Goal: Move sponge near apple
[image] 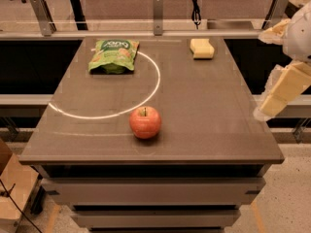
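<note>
Camera view: my end effector [285, 87] hangs just off the right edge of the bench [214, 110], about halfway along it.
Grip: it is wide open.
Sponge [201, 48]: lies flat at the bench's far right, well apart from my end effector.
Apple [145, 122]: upright near the front middle, beside a white arc [156, 79], well apart from the sponge.
Bag [113, 55]: green, far left.
</note>
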Tool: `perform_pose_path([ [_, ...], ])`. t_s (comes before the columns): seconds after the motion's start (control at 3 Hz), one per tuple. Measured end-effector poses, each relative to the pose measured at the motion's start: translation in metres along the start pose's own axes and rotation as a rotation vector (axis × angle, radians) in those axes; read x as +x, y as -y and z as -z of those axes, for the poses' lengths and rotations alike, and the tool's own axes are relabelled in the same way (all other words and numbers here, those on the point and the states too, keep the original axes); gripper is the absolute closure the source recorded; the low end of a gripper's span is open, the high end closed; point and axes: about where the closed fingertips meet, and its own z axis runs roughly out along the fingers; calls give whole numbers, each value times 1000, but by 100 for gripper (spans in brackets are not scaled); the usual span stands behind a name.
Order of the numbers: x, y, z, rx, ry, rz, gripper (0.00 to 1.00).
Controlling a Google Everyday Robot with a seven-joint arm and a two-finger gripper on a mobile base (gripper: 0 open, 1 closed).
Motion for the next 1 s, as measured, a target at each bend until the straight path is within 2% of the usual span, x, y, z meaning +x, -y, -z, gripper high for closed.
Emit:
perform_pose_path([
  [0.33,5,-8,3,-11,-57,-1,0],
  [1.0,-32,29,-18,15,167,22,0],
])
